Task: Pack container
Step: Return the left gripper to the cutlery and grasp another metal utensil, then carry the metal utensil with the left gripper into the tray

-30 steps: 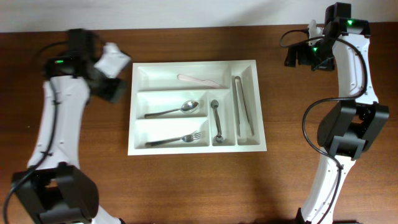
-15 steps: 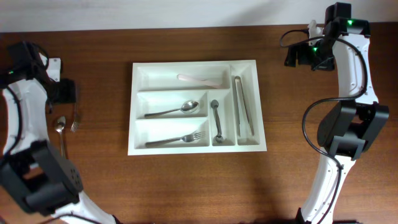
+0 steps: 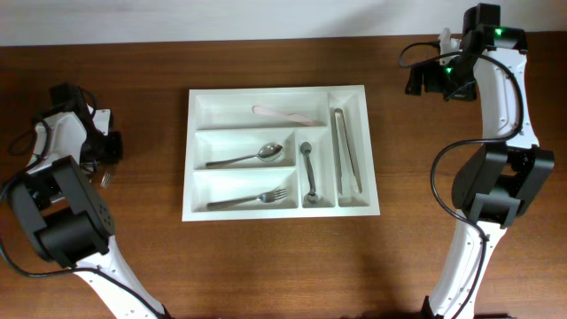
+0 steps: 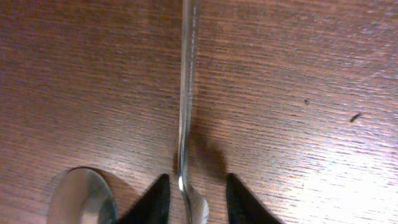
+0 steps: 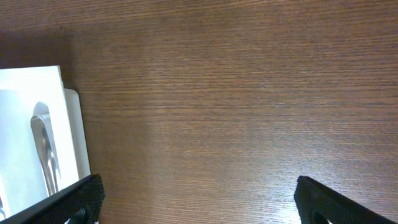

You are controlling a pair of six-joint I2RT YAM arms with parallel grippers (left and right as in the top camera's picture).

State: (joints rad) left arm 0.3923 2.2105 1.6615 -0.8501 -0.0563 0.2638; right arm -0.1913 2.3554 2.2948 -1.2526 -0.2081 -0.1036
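Cutlery first: found a steel handle [image 4: 186, 93] flat on the wooden surface [image 4: 311, 93], with the left end effector [image 4: 198, 199] astride it, fingers apart and not clamped. Saw a spoon bowl [image 4: 81, 196] at 9 o'clock of those fingers. Found the container [image 3: 266, 92] mid-surface, at 3 o'clock of the left end effector, holding spoon [image 3: 248, 157], fork [image 3: 252, 198], tongs [image 3: 345, 151]. Noted the right end effector [image 5: 202, 193] spread wide over bare wood past the container's 2 o'clock corner.

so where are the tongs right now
Overhead view: the tongs lie in the rightmost vertical compartment of the container, with a small metal utensil in the compartment to their left.
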